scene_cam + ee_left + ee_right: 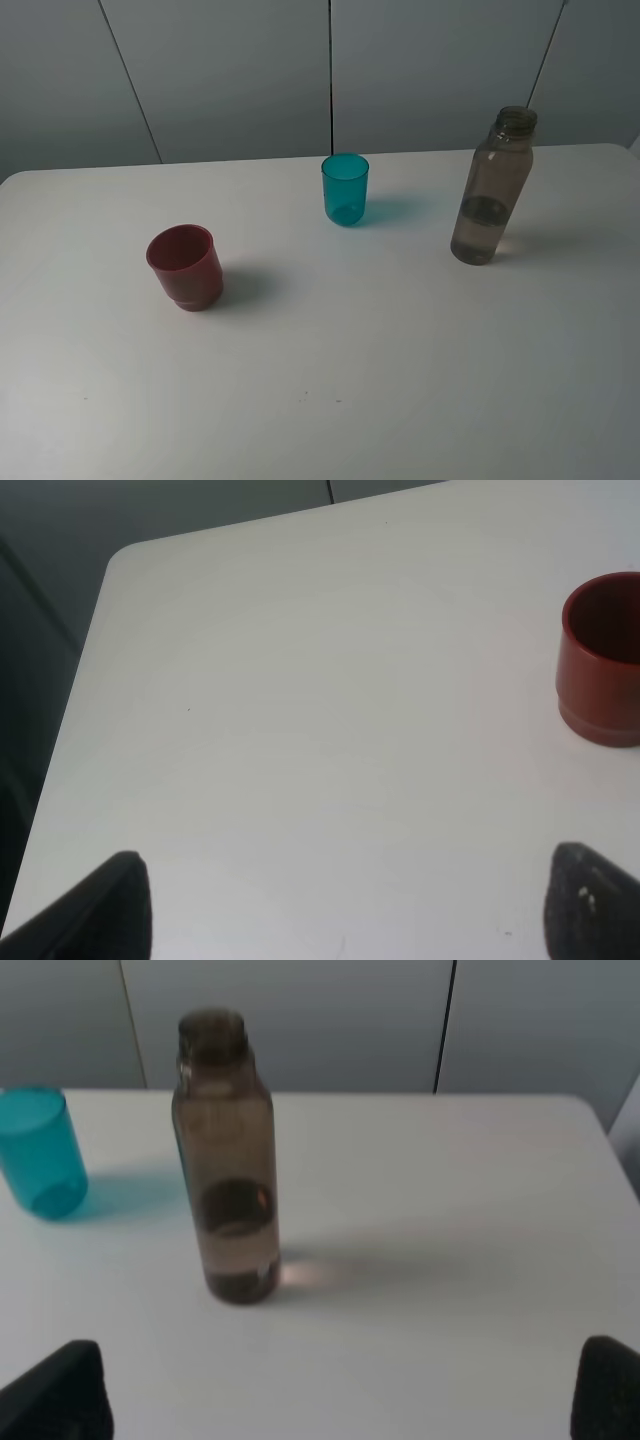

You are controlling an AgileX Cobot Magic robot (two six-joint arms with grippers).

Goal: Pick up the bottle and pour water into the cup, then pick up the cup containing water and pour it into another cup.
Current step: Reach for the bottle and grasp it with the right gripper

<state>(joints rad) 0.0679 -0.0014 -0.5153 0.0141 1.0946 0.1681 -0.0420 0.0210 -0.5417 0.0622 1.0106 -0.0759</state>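
Note:
The grey-brown bottle (491, 190) stands upright at the right of the white table, uncapped, with some water in its lower part; it also shows in the right wrist view (226, 1160). The teal-blue cup (345, 188) stands upright at the middle back and shows in the right wrist view (40, 1152). The dark red cup (185, 266) stands upright at the left and shows in the left wrist view (603, 658). My left gripper (345, 910) is open and empty, away from the red cup. My right gripper (330, 1395) is open and empty, short of the bottle. Neither gripper shows in the high view.
The white table (330, 380) has a rounded corner and edge in the left wrist view (110, 570) and a far right edge (600, 1120). Grey wall panels (230, 70) stand behind the table.

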